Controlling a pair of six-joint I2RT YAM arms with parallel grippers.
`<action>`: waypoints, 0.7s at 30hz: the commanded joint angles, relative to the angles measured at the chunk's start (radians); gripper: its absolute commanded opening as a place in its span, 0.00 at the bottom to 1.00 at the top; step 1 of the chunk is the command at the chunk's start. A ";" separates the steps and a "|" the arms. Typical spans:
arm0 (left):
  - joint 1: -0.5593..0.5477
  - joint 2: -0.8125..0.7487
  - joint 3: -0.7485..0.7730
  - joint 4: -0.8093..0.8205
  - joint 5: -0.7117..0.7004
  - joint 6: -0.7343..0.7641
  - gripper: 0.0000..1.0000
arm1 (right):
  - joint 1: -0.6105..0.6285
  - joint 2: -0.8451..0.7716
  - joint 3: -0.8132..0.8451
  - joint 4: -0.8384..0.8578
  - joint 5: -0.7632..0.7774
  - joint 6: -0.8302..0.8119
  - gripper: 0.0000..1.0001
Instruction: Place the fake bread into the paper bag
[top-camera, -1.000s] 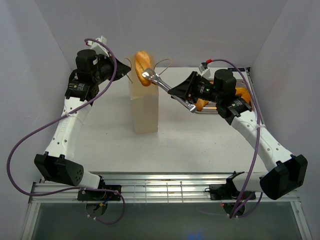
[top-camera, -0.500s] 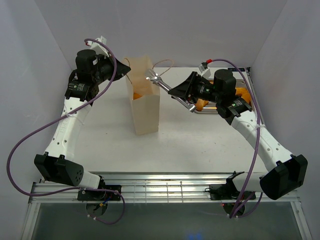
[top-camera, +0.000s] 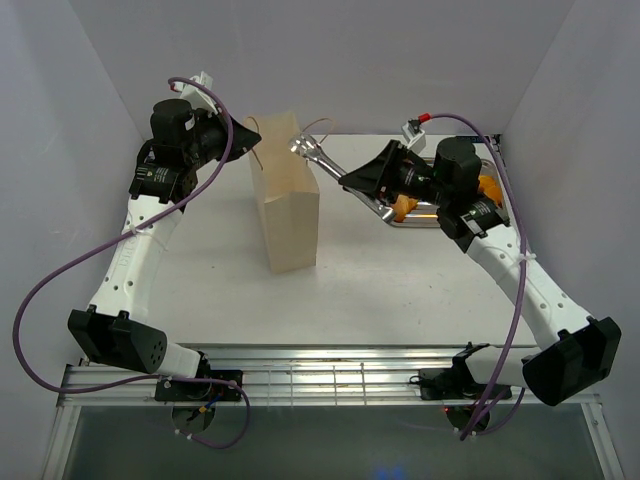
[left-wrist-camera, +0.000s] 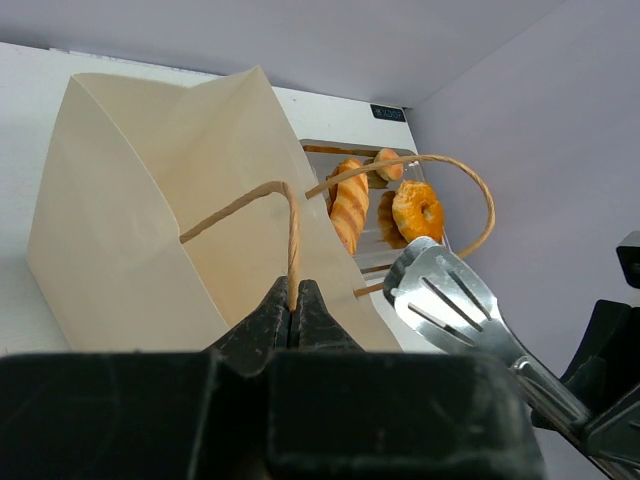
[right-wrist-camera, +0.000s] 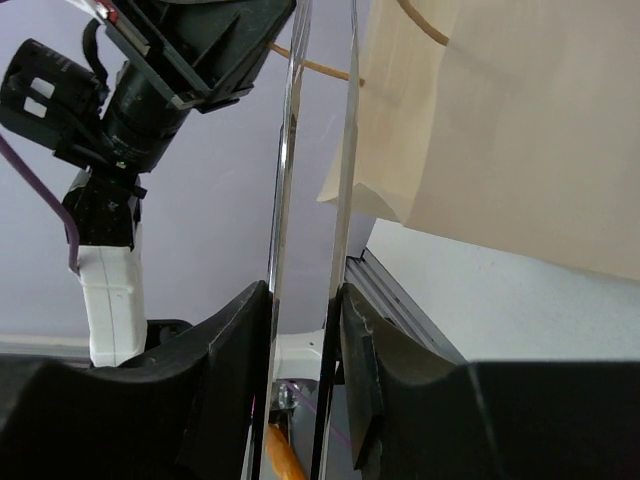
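A: Top cam: L gripper (top-camera: 250, 138) at tall cream paper bag (top-camera: 287, 205); R gripper (top-camera: 348, 182) clamps slotted steel tongs (top-camera: 308, 150).
B: L wrist: fingers (left-wrist-camera: 270, 320) pinch brown cord handle (left-wrist-camera: 292, 240). Glossy orange toy pastries (left-wrist-camera: 348, 200) on steel tray (left-wrist-camera: 335, 150) beyond bag.
A: R wrist: fingers (right-wrist-camera: 235, 340) narrow, squeezing tong arms.

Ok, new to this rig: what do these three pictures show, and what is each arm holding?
A robot's left arm and right arm are bolted to a table. The wide picture comes from a fixed camera above and behind them; the other two come from a camera on each wrist. The left fingers are pinched shut on the cord handle of the upright paper bag. The right fingers grip metal tongs, whose empty tip sits near the bag's mouth. A steel tray holds fake bread: a ridged loaf, a ring doughnut and a small bun.
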 joint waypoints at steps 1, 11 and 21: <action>-0.001 -0.053 -0.008 0.003 -0.009 0.014 0.00 | -0.011 -0.038 0.103 0.075 -0.031 -0.018 0.41; -0.003 -0.061 -0.005 -0.007 -0.021 0.032 0.00 | -0.193 -0.097 0.263 -0.052 -0.026 -0.141 0.39; -0.001 -0.076 -0.009 -0.018 -0.021 0.051 0.00 | -0.626 -0.160 0.102 -0.178 -0.068 -0.233 0.38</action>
